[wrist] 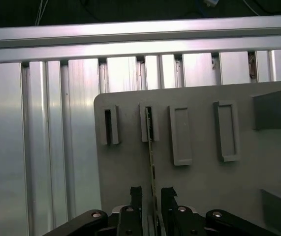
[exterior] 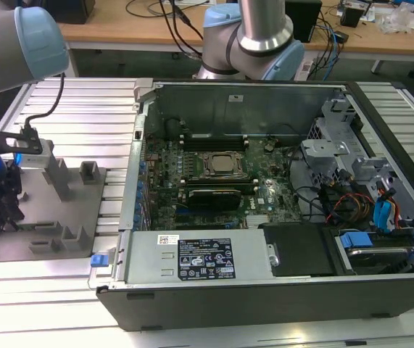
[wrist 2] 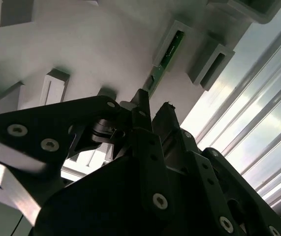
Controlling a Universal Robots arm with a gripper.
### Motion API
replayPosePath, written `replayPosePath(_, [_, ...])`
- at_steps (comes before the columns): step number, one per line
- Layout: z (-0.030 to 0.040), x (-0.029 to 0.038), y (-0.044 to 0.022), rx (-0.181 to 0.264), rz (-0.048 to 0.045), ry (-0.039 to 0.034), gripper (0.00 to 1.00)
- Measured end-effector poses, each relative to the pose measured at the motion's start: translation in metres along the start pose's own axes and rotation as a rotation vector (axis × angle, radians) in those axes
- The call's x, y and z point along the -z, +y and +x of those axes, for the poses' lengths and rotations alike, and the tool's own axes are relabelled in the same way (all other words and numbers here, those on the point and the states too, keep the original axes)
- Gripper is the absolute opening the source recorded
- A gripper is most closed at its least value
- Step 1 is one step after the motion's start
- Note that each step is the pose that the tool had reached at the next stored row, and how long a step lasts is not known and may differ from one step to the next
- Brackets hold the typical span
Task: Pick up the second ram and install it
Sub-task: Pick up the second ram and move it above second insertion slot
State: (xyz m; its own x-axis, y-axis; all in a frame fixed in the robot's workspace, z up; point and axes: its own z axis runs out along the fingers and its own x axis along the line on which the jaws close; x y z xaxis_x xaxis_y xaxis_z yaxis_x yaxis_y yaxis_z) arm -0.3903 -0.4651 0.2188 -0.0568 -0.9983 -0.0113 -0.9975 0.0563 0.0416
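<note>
The second ram stands on its long edge on the grey holder plate, its far end seated in a raised pocket. Its green edge also shows in the second wrist view. The end effector straddles the near end of the stick. We see one finger on each side with a gap between each finger and the board, so we read it as released and gripping nothing. The plate lies on the slatted aluminium surface, at the exterior view's left, well apart from the open computer case and its motherboard. We judge the task to be at an early stage. The approach is made, while the grasp, the lift and the whole installation remain.
</note>
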Motion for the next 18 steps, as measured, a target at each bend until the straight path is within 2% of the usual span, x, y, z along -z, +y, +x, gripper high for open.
replayPosePath(4, [0.0001, -0.0067, -0.0002, 0.0, -0.0001, 0.0001, 0.3])
replayPosePath(5, [0.0001, -0.0101, -0.0004, 0.0, 0.0, 0.0, 0.3])
replayPosePath(8, [0.0002, -0.0132, -0.0004, 0.001, -0.0003, -0.0007, 0.3])
replayPosePath(9, [0.0002, -0.0134, 0.0004, 0.005, -0.001, -0.0154, 0.3])
replayPosePath(12, [0.0003, -0.0143, 0.0034, 0.055, -0.0021, -0.0146, 0.3])
replayPosePath(13, [0.0005, -0.0153, 0.0057, 0.055, -0.002, -0.0146, 0.3])
replayPosePath(18, [0.0005, -0.0159, 0.0061, 0.055, -0.0021, -0.0145, 0.29])
